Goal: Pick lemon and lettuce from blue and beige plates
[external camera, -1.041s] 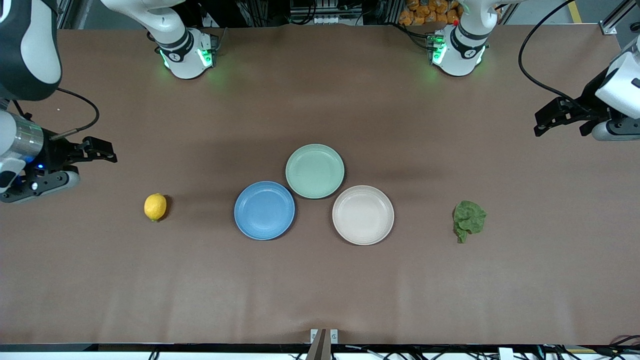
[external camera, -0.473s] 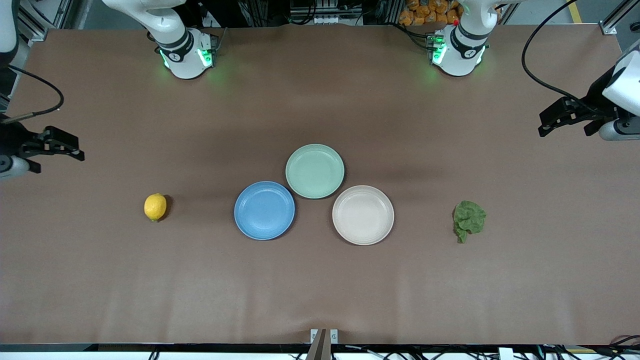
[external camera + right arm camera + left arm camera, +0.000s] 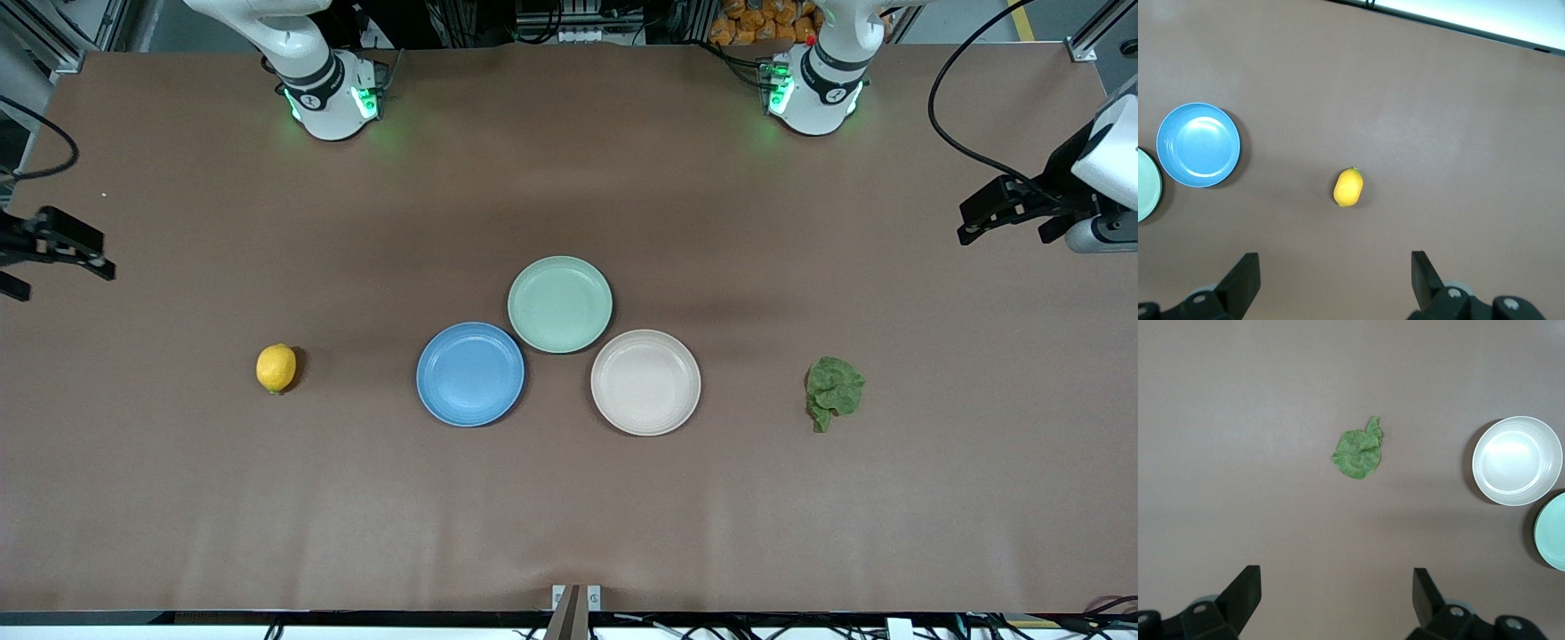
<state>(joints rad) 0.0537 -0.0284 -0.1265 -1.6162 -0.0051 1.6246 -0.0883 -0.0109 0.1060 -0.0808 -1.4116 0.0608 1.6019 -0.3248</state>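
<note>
The yellow lemon (image 3: 276, 367) lies on the bare table toward the right arm's end, apart from the empty blue plate (image 3: 470, 374). It also shows in the right wrist view (image 3: 1348, 187), as does the blue plate (image 3: 1198, 144). The green lettuce (image 3: 834, 391) lies on the table toward the left arm's end, apart from the empty beige plate (image 3: 645, 382). The left wrist view shows the lettuce (image 3: 1359, 449) and the beige plate (image 3: 1517, 460). My right gripper (image 3: 58, 277) (image 3: 1335, 257) hangs open and empty high over its table end. My left gripper (image 3: 996, 233) (image 3: 1336, 577) hangs open and empty high over its end.
An empty pale mint-green plate (image 3: 560, 304) lies close to both task plates, farther from the front camera than they are. The two arm bases (image 3: 331, 93) (image 3: 813, 89) stand at the table's back edge. A small bracket (image 3: 576, 597) sits at the front edge.
My right gripper has drawn back toward its table end and is now mostly out of the front view. My left gripper has shifted slightly. Lemon, lettuce and plates have not moved.
</note>
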